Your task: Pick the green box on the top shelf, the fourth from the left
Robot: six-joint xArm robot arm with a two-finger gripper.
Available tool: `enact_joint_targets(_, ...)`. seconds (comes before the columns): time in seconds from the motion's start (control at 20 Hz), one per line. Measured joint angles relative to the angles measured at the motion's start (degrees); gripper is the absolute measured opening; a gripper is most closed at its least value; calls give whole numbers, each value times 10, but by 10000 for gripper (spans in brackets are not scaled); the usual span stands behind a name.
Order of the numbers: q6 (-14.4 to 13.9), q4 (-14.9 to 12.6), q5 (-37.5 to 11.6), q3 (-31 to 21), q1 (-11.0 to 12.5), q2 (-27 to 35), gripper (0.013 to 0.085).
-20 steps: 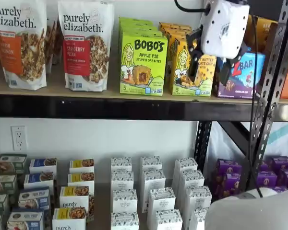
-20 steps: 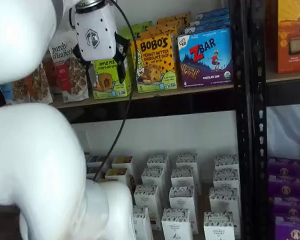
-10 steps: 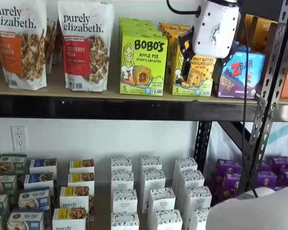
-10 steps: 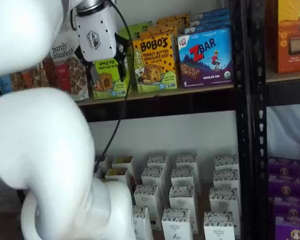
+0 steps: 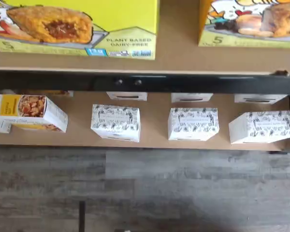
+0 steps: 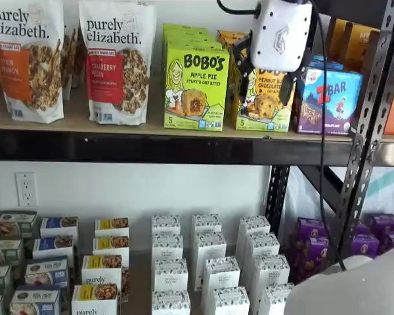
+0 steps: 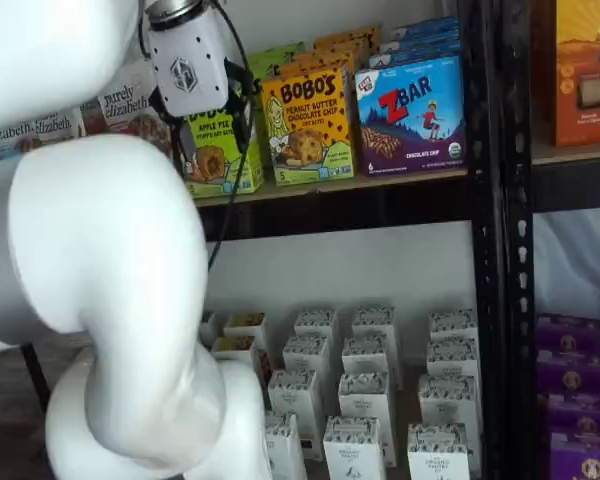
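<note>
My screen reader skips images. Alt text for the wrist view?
Looking down: the green box and a yellow box stand on the top shelf. Below, white patterned boxes line a lower shelf above grey plank floor.

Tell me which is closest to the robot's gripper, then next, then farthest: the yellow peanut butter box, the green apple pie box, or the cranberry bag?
From the gripper:
1. Yellow peanut butter box, right behind it.
2. Green box, next along.
3. Cranberry bag, farthest.

Smooth printed cardboard green box (image 6: pixel 196 85), light matt wood top shelf (image 6: pixel 85 125) with black painted metal front beam (image 6: pixel 131 149), shiny white plastic gripper (image 6: pixel 262 75) body, glossy granola bags (image 6: pixel 118 62), grey wood-look floor (image 5: pixel 145 188)
</note>
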State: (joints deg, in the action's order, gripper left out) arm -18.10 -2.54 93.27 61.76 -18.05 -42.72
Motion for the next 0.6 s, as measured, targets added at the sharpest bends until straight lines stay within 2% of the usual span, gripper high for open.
enact_joint_targets(0.1, -6, -4, -19, -3, -6, 0, 850)
enact_joint_targets(0.45, -35, -37, -8, 25, -36, 38, 850)
enact_joint_targets(0.6, -40, -33, -24, 27, -41, 43, 850)
